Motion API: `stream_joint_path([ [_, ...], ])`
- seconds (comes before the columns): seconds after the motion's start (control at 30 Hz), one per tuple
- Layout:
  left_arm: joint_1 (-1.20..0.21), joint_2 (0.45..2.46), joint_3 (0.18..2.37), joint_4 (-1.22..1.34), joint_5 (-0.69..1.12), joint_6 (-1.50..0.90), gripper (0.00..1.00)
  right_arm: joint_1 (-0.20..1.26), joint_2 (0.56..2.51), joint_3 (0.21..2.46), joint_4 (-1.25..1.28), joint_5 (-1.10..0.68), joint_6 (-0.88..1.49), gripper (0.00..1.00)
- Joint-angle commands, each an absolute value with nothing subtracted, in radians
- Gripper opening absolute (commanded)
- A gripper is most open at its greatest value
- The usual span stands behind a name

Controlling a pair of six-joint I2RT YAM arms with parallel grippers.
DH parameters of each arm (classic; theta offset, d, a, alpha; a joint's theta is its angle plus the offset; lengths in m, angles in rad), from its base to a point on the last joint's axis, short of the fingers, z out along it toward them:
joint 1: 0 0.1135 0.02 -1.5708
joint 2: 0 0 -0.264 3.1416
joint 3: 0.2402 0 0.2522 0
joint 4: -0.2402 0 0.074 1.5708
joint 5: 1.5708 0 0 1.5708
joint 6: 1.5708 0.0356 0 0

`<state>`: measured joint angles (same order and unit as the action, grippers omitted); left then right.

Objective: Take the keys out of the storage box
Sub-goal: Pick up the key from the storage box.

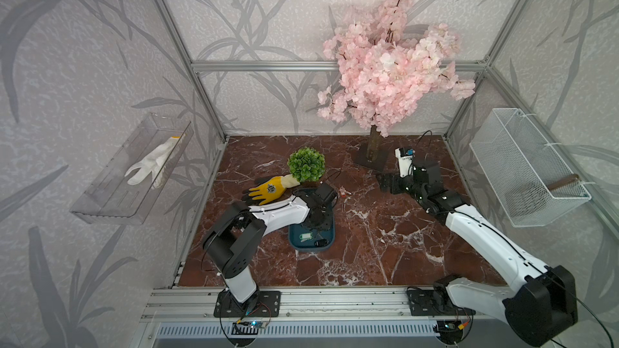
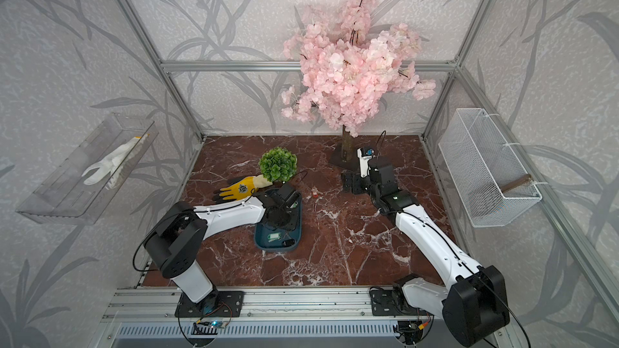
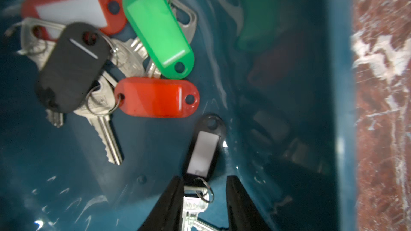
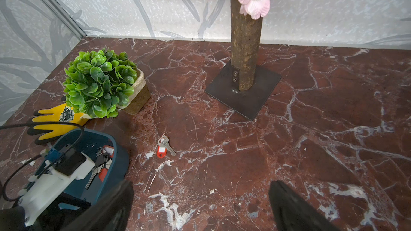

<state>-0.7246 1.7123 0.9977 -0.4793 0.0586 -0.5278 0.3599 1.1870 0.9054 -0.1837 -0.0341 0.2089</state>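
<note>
**Left fingers astride a black-tagged key inside the box**

Shallow dark teal plastic storage box (image 1: 294,243) sits on the red-brown marble worktop (image 4: 311,152), just beside a yellow-and-black work glove (image 1: 268,190). Left gripper (image 3: 204,177) is down inside the box. Its fingers (image 3: 171,198) stand apart, either side of a silver key (image 3: 203,150) on a ring with a black oblong tag. One finger looks to be against the key head, the other shows a gap; not clamped. A heap of silver metal keys (image 3: 124,58) with red, green and black tags lies further along the box floor. One red-tagged key (image 4: 163,146) lies on the worktop outside the box. Right gripper (image 4: 201,184) hovers over bare worktop, fingers wide apart, holding nothing.
</note>
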Motion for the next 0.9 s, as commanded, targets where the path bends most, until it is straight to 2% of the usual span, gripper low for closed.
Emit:
stream_joint_path([
  [0.0, -0.727, 1.723, 1.023, -0.503, 0.029, -0.529, 0.33, 0.353, 1.19, 0.897, -0.16, -0.025, 0.198, 0.99],
  [0.37, -0.728, 1.727, 1.011, -0.507, 0.02, -0.529, 0.12, 0.354, 1.193, 0.896, -0.158, -0.02, 0.2, 0.99],
  [0.7, -0.727, 1.617, 0.987, -0.508, -0.024, -0.528, 0.01, 0.353, 1.169, 0.898, -0.166, 0.007, 0.184, 0.99],
  [0.87, -0.727, 1.506, 1.0, -0.551, -0.077, -0.503, 0.0, 0.348, 1.13, 0.89, -0.169, 0.045, 0.176, 0.99],
])
